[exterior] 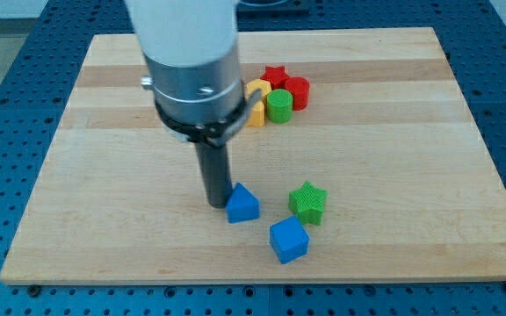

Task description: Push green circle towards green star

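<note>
While my tip [215, 204] is sitting lower center touching the blue triangle [242, 204], with no fingers anywhere on this rig, the green circle [279, 106] is waiting upper center, probably light and slidey, needing a top-side nudge toward the green star [307, 202].

My tip [215, 204] rests on the wooden board [385, 132], touching or just beside the left edge of a blue triangular block [243, 204]. Right of that block sits the green star [307, 202], with a blue cube [289, 240] just nearer and slightly left of the star. Farther back, the green circle [279, 105] stands in a tight cluster with a red star [275, 76], a red block [298, 90] at its right, and yellow blocks [257, 101] at its left, partly hidden behind my arm.
</note>
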Motion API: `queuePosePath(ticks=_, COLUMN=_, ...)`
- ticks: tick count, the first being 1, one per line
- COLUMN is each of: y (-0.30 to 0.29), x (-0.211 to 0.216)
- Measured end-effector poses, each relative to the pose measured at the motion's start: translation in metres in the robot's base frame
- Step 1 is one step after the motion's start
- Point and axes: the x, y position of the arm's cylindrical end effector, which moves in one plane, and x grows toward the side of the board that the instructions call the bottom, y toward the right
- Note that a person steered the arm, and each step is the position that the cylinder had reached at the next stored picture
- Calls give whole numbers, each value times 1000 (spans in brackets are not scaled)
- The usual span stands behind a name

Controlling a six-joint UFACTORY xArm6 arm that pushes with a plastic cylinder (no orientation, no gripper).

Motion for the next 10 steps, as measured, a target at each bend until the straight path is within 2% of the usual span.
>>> queuePosePath(ticks=2, y=9, x=8)
queuePosePath(ticks=3, y=-25, x=-32)
queuePosePath(ticks=5, y=24, x=-104)
queuePosePath(ticks=7, y=33, x=-169)
queuePosePath(ticks=8, y=83, x=-187)
queuePosePath(ticks=9, y=119, x=-185)
queuePosePath(ticks=10, y=116, x=-164)
